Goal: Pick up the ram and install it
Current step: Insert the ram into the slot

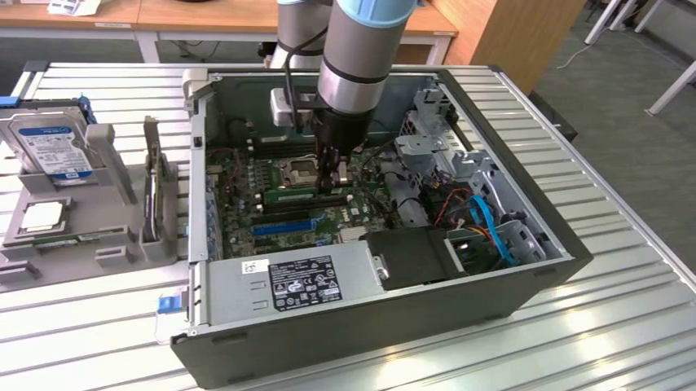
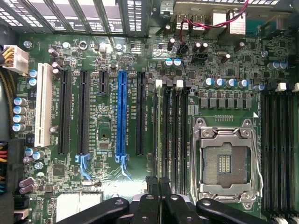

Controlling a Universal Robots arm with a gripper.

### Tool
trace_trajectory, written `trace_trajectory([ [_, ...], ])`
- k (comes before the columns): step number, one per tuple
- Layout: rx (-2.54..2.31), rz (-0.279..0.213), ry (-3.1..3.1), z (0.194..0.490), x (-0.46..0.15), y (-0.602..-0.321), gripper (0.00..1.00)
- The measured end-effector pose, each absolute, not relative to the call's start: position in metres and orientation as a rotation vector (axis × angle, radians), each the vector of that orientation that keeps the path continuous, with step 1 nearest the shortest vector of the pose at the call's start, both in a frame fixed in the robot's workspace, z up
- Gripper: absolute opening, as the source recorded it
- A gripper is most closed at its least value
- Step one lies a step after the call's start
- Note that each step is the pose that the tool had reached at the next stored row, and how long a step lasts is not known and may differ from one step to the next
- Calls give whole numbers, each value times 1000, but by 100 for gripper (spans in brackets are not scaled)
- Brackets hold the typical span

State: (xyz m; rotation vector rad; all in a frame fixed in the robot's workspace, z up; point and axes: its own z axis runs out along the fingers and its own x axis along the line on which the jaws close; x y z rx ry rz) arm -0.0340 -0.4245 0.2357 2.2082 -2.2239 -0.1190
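Though the tool (image 1: 329, 186), pressed nearly together, seems to pinch the ram (image 1: 292, 195), that stick already stands edge-down on the motherboard (image 1: 244, 195), at 6 o'clock of the socket (image 1: 296, 169) in the exterior view. Pickup looks done; full seating and release remain.

One computer case (image 1: 359, 342) is being shown, one motherboard (image 2: 100, 161) being held in it; one processor socket (image 2: 224, 163), one blue slot (image 2: 121, 112) and one white slot (image 2: 44, 105) are being counted; one power supply (image 1: 293, 281), one hard drive (image 1: 49, 151), one arm (image 1: 364, 49) and one gripper (image 1: 329, 187) are being tallied.
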Motion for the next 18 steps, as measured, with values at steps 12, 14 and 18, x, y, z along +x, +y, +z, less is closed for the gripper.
trace_trajectory([
  [12, 2208, -118, -2224, 236, -34, -423, 12],
  [14, 2208, -118, -2224, 235, -34, -423, 12],
  [18, 2208, -118, -2224, 234, -34, -423, 12],
])
